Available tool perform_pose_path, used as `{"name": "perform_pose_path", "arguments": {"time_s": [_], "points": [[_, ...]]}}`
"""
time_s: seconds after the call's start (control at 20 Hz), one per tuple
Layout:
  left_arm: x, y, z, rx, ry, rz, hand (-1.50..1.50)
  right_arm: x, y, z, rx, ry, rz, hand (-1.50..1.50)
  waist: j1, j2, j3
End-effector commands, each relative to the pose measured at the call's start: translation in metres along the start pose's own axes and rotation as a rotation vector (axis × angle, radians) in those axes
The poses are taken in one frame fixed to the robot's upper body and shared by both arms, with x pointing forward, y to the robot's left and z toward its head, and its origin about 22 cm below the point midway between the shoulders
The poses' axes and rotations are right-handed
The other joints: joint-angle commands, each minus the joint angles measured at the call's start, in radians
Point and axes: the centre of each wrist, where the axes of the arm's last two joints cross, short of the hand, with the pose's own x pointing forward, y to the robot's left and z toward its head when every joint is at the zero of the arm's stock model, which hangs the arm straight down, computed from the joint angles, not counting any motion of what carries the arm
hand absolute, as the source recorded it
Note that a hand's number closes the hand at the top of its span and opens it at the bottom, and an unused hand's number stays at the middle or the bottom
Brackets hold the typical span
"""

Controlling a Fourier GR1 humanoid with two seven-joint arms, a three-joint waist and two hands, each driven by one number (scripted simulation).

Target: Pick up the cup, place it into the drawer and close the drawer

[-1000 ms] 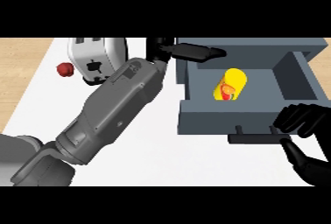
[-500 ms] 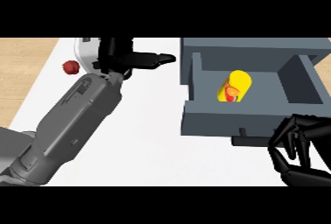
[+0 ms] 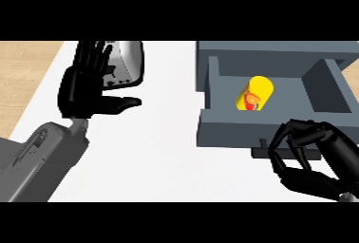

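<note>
A yellow cup [image 3: 257, 93] with a red mark lies on its side inside the open grey drawer [image 3: 231, 130] at the upper right. Nothing is holding the cup. My right hand [image 3: 322, 152] is at the drawer's front, its fingers curled over the dark handle [image 3: 261, 152] and its thumb under it. My left hand [image 3: 88, 90] is far to the left of the drawer. It is open, with the fingers pointing up and the thumb out to the right, and it holds nothing.
A silver and black appliance [image 3: 126, 64] stands at the back left, partly behind my left hand. The white counter [image 3: 154, 156] lies between my hands. Its left edge drops to a wooden floor [image 3: 28, 71].
My left arm has pulled back from the drawer and swung left to the appliance. My right hand has shifted left and curled onto the drawer's handle. The cup stays in the drawer.
</note>
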Motion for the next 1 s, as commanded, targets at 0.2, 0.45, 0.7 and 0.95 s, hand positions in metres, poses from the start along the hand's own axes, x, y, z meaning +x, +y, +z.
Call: {"name": "perform_pose_path", "arguments": {"time_s": [0.2, 0.45, 0.7, 0.95], "points": [[0.008, 0.049, 0.042, 0.006, 0.004, 0.006, -1.5, -0.034, 0.019, -0.004, 0.15, 0.033, 0.367, 1.5, -0.007, 0.004, 0.001], [0.034, 0.085, 0.063, -0.012, 0.006, -0.003, -1.5, -0.068, 0.046, -0.031, 0.152, 0.055, 0.431, 1.5, 0.003, 0.004, 0.001], [0.01, 0.105, 0.072, 0.039, -0.01, 0.004, -1.5, -0.092, 0.058, -0.054, 0.196, 0.111, 0.462, -1.5, -0.022, 0.007, 0.0], [0.016, 0.109, 0.092, 0.015, 0.006, -0.013, -1.5, -0.121, 0.063, -0.073, 0.258, 0.164, 0.515, -1.5, -0.016, 0.006, 0.001]]}}
